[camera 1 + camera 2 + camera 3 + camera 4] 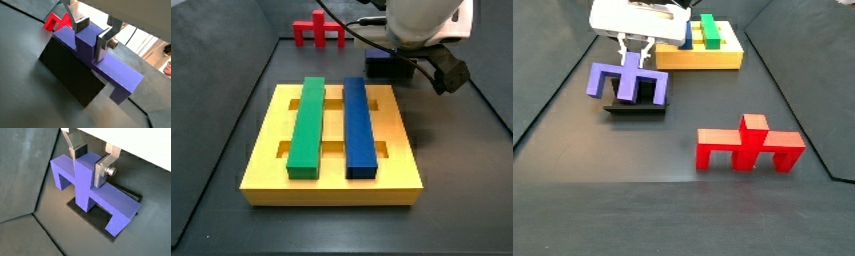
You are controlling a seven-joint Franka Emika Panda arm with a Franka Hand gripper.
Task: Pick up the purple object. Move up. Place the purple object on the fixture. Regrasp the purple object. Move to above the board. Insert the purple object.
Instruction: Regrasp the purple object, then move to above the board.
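The gripper (91, 159) clamped the stem of the purple object (93, 190), which rested on the fixture (631, 106) beside the board (334, 178).

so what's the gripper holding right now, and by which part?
The gripper holds the purple object by its central stem, fingers on either side; piece rests on the fixture.

In a side view the gripper (396, 60), arm and fixture hide nearly all of the purple object. In a wrist view the purple object (90, 185) covers most of the fixture (93, 218). The red piece (58, 21) is partly hidden behind the crossbar.
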